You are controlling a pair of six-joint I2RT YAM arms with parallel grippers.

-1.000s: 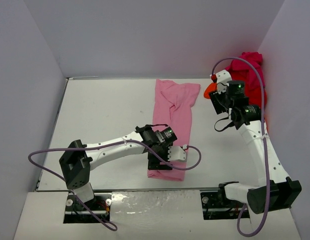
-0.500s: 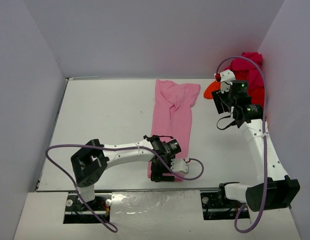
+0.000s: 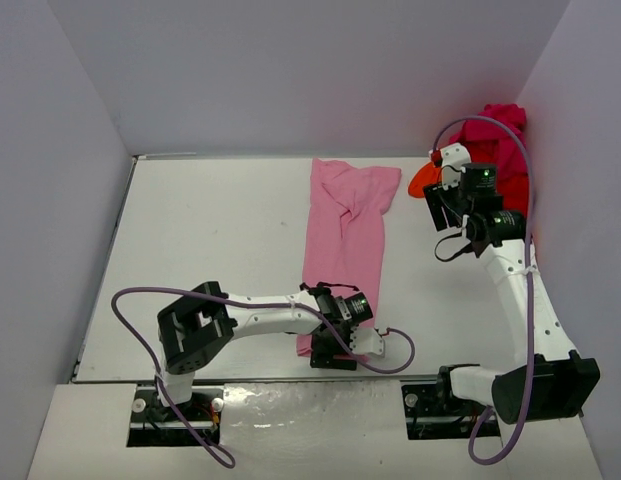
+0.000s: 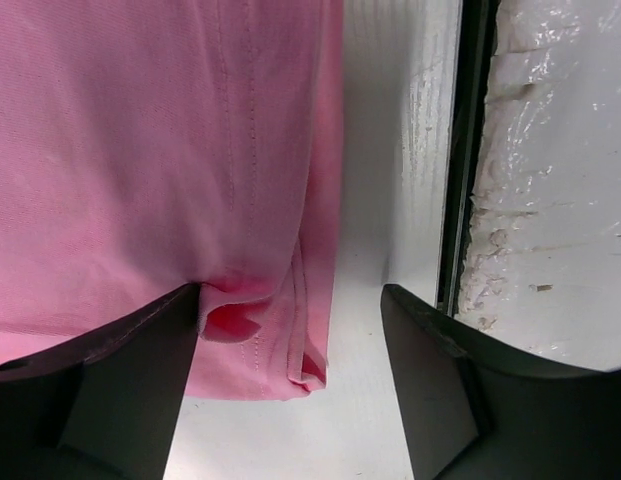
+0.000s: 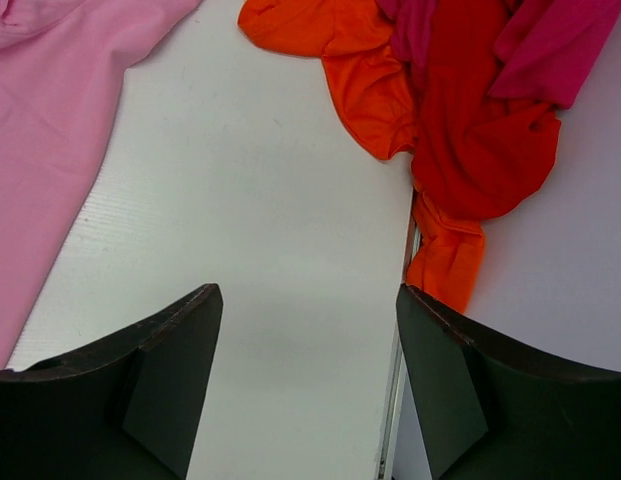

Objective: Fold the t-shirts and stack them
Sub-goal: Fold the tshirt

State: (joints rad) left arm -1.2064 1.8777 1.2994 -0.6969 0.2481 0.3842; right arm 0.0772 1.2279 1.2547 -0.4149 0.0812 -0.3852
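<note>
A light pink t-shirt (image 3: 348,225), folded lengthwise into a long strip, runs from the back of the table to its near edge. My left gripper (image 4: 290,296) stands open over the strip's near left corner (image 4: 295,365). Its left finger (image 4: 120,385) rests against the hem and its right finger (image 4: 435,380) is over bare table. The orange t-shirt (image 5: 365,75), red t-shirt (image 5: 475,130) and magenta t-shirt (image 5: 550,40) lie heaped at the back right. My right gripper (image 5: 308,295) is open above bare table just short of that heap, holding nothing.
The table's near edge and a black gap (image 4: 468,150) lie just on the near side of the left gripper. The right side wall (image 3: 580,150) stands close behind the heap, and part of the orange cloth hangs over the table's right edge (image 5: 402,330).
My left gripper has slid down the pink strip to its near hem. The right gripper has barely moved.
</note>
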